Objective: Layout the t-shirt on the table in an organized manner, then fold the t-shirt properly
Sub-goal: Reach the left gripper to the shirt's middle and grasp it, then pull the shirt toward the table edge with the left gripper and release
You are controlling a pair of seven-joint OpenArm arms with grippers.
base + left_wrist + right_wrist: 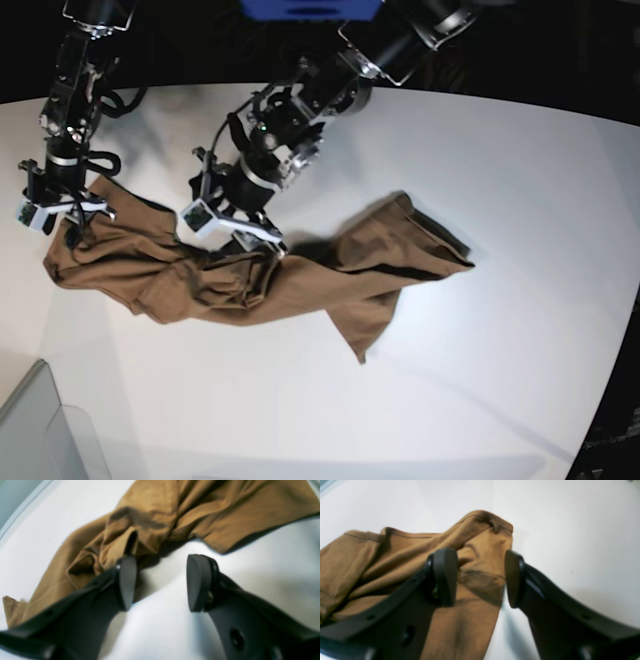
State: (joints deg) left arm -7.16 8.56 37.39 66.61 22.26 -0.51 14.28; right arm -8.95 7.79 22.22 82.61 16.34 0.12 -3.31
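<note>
The soft, wrinkled tan-brown short-sleeved t-shirt (pixel 250 275) lies bunched in a long twisted band across the glossy white table (pixel 480 380), running in the base view from the left edge of the frame toward right of centre, where one flatter part fans out and ends in a point toward the lower middle.

In the base view the right gripper (pixel 62 212) hangs at the upper left over the left end of the cloth. Its wrist view shows its two dark pads standing apart, with a raised fold of the t-shirt (pixel 480 555) lying between and beyond them; the right-hand pad sits just beside the fold's edge, and I cannot tell whether either pad touches the cloth. Nothing is clamped.

The left gripper (pixel 232 232) sits near the middle of the base view, low over the crumpled centre of the garment. In its wrist view the left gripper (pixel 161 582) has its pads apart with bare white table (pixel 262 562) between them; the left-hand pad is just beside a rumpled fold of the t-shirt (pixel 155 512), which fills the upper part of that frame. It holds nothing.

A grey translucent bin corner (pixel 45 430) shows at the lower left of the base view, well apart from the cloth.
</note>
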